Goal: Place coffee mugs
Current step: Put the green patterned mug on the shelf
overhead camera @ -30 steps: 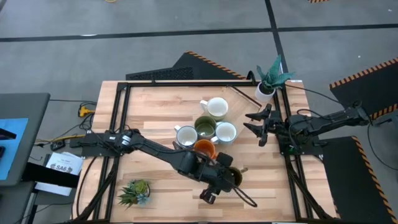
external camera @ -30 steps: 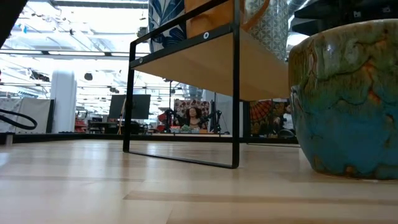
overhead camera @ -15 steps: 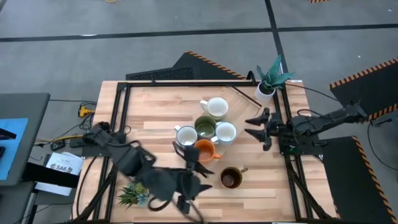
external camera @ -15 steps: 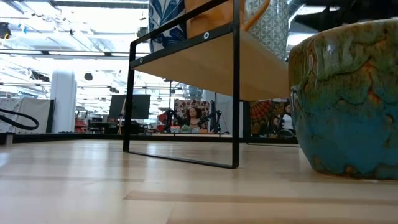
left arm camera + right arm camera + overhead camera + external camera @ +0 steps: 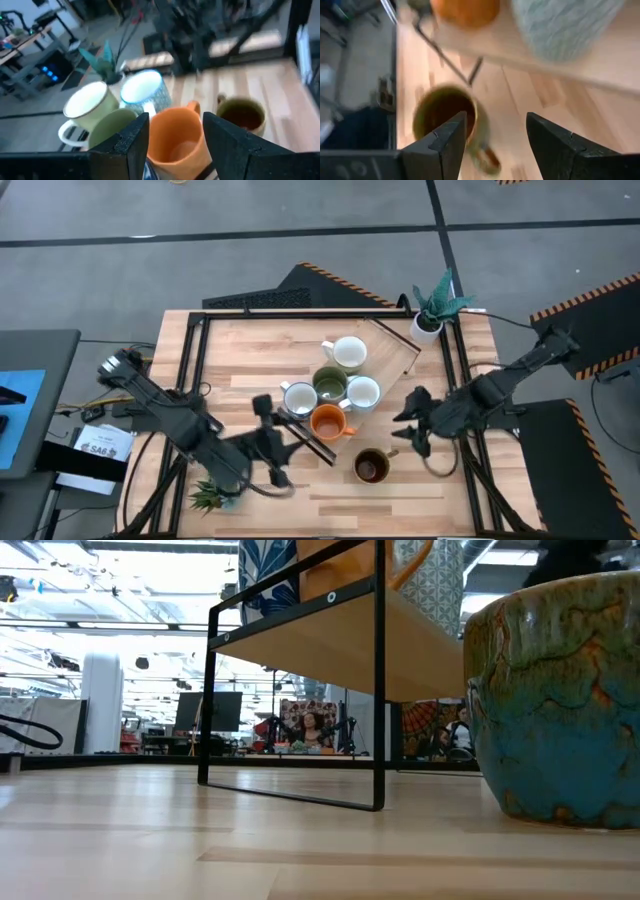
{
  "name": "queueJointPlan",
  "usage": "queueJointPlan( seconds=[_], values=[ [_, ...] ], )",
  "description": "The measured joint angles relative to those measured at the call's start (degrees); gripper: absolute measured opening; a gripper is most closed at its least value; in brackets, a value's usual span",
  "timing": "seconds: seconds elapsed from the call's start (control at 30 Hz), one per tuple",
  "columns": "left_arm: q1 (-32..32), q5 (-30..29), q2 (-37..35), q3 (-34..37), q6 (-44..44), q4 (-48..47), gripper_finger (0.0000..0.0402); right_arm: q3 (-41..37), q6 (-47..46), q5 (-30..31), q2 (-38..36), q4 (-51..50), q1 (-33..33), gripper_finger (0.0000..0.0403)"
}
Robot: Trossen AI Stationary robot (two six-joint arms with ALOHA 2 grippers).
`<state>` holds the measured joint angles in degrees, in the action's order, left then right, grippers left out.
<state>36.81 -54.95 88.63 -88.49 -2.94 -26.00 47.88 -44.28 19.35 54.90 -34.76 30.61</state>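
Five coffee mugs stand clustered on a raised wooden shelf (image 5: 395, 345): white (image 5: 348, 352), olive green (image 5: 330, 384), white (image 5: 300, 397), pale (image 5: 362, 392) and orange (image 5: 329, 420). The dark brown mug (image 5: 371, 467) stands upright on the table in front of the shelf, large in the low view (image 5: 560, 700). My left gripper (image 5: 283, 438) hovers open at the shelf's left, facing the orange mug (image 5: 175, 135). My right gripper (image 5: 408, 422) hovers open to the right of the dark brown mug (image 5: 445, 112), tipped down toward it.
A white pot with teal leaves (image 5: 430, 315) stands at the far right corner. A small spiky plant (image 5: 210, 495) sits at the near left, under my left arm. The shelf's black legs (image 5: 378, 690) stand on the table. Bare wood lies along the near edge.
My left gripper has drawn back from the dark brown mug toward the table's left, rising and turning to face the orange mug. The dark brown mug stays upright on the table. My right gripper has swung from beside the shelf's right side toward the near edge, nearer that mug, tipping downward.
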Motion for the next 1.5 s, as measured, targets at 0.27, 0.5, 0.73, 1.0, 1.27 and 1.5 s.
queueJointPlan(
  seconds=[0.27, 0.5, 0.73, 1.0, 1.27, 1.5],
  values=[
    [-0.12, 5.12, -16.41, 26.20, 4.61, 29.59, 0.0171, 15.66, -6.97, -2.56, 16.23, -13.68, 1.75, 0.0230],
    [-0.14, 8.88, -21.87, 39.00, 2.11, 40.99, 0.0171, 18.07, -8.98, -8.32, 25.64, -15.61, -0.27, 0.0230],
    [-0.14, 9.73, -21.99, 43.92, -3.01, 43.68, 0.0171, 18.06, -6.60, -12.18, 31.93, -15.57, -2.95, 0.0230],
    [-0.14, 9.90, -21.97, 45.33, -5.07, 43.48, 0.0171, 18.05, -4.81, -15.71, 33.57, -11.75, -3.32, 0.0230],
    [-0.14, 9.70, -21.97, 45.33, -5.07, 43.50, 0.0171, 18.01, -4.02, -17.31, 36.69, -11.30, -3.28, 0.0230],
    [-0.15, 9.88, -21.97, 45.33, -4.89, 43.49, 0.0171, 18.05, -2.78, -19.51, 41.20, -8.45, -2.87, 0.0223]
  ],
)
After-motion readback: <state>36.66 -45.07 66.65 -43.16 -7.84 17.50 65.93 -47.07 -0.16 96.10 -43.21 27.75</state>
